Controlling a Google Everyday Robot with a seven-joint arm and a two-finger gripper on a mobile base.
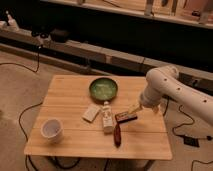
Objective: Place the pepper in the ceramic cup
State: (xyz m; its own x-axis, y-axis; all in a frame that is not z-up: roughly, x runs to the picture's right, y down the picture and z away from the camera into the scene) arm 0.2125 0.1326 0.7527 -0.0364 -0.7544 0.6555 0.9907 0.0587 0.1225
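The pepper (117,134) is dark red and slim and lies on the wooden table (70,95) near its front edge, right of centre. The ceramic cup (51,128) is white and stands upright near the table's front left corner. My gripper (134,109) hangs from the white arm (165,87) over the table's right side, just above and right of the brown bar (126,117) and a little behind the pepper. It holds nothing that I can see.
A green bowl (103,89) sits at the table's back centre. A small white bottle (107,119) lies near the middle, with a pale flat block (91,113) to its left. Cables (30,107) run over the floor. A dark shelf wall stands behind.
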